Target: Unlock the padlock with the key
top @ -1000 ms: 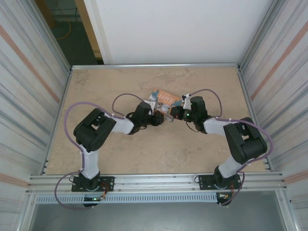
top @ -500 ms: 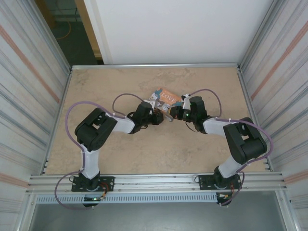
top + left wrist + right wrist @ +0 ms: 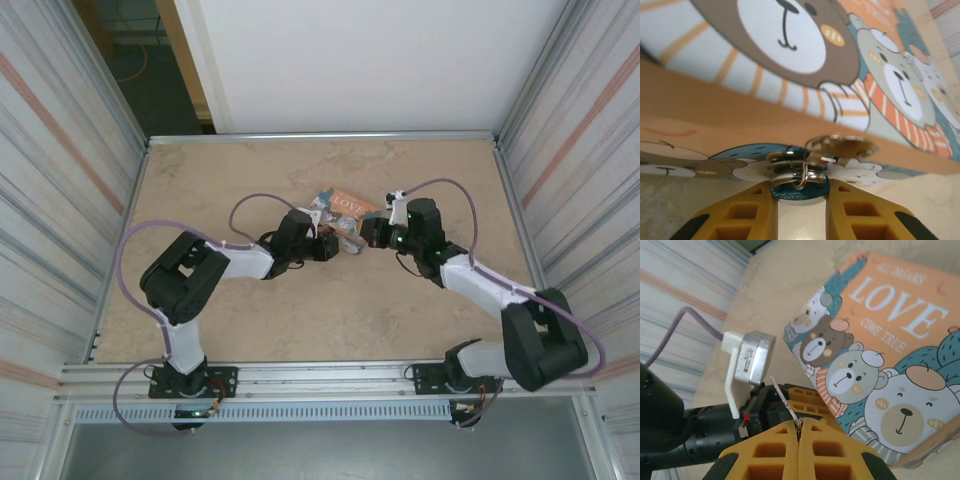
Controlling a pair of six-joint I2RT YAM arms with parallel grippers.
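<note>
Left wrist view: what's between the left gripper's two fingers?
The padlock. Its blue body fills the gap between the left gripper fingers, with silvery rings on top and the tin right behind. The left wrist view shows this.

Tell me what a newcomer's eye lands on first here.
The orange LOVE tin with its cartoon bears sits in the middle of the table. Against its side, the left gripper clasps the tiny blue padlock, with silvery rings just above it. The right gripper, shut, pinches a thin silvery key that sticks out from its fingertips beside the tin.
</note>
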